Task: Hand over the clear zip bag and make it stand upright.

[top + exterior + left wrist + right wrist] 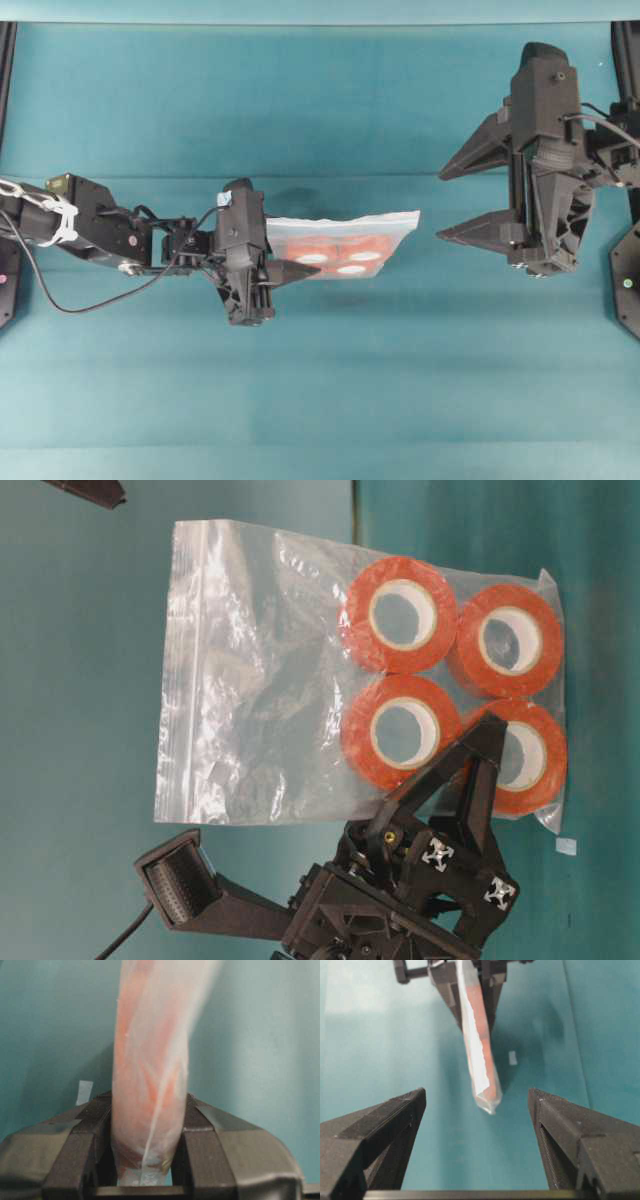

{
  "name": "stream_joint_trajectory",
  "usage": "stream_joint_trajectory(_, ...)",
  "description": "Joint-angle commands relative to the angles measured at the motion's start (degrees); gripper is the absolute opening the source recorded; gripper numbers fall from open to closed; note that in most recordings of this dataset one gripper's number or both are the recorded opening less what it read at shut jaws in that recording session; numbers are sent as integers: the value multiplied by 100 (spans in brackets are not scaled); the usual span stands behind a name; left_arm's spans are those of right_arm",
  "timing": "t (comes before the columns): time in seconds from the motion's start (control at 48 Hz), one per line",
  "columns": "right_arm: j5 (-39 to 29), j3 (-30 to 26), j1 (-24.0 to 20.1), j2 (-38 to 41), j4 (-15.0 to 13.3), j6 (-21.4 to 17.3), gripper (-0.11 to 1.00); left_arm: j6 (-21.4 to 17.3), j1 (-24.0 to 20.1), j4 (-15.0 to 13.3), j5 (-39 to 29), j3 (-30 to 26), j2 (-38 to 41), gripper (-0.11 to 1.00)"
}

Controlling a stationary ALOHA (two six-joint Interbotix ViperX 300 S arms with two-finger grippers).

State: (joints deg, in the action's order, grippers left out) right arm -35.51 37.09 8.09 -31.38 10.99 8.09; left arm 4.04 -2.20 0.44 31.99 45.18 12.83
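Left hand [290,272] at centre-left, arm level, clamped on the tape-roll end of the clear zip bag [345,245], held edge-on above the tabletop [320,380]; right hand [462,200] at upper right, jaws spread wide, just clear of the bag's free end.

Robot lab bench: plain teal tabletop [320,380], two black robot arms [110,225] facing each other, loose cable [90,300], black frame rails [8,60]

Overhead cam looks straight down on the worktop [320,400], both arms in frame. Table-level cam sits close, rotated sideways. Each wrist cam looks out between its own fingers. All four share the bag [345,248] mid-scene.
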Motion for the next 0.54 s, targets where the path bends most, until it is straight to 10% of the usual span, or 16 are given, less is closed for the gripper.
stream_joint_trajectory(0.0,44,-35,-18,-62,18,-44,87,9,9,9,9,-26,-70,26)
stream_joint_trajectory(0.521,44,0,-18,-62,26,-44,87,9,9,9,-18,-18,-79,26)
